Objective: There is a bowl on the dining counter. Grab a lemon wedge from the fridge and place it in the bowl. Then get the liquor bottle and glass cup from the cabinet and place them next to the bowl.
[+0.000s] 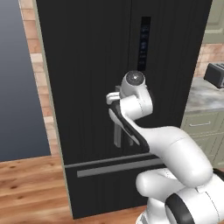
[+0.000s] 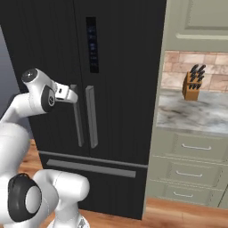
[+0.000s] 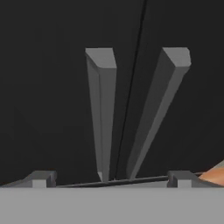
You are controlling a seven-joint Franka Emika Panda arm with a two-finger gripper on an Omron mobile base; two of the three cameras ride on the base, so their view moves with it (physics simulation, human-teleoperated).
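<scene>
Count: one fridge [image 2: 116, 89] with two vertical handles [image 2: 91, 116], one knife block [image 2: 193, 83], one toaster [image 1: 215, 74], three base drawers [image 2: 196, 147].

Knife block [image 2: 194, 83] upright on marble counter [image 2: 191, 116], brick wall behind. Toaster [image 1: 215, 74] on counter. Wood floor [image 1: 26, 183].

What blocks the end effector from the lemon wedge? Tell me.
The fridge doors are both shut. The end effector sits at the left handle, with the right handle beside it; the wedge can't be seen.
</scene>
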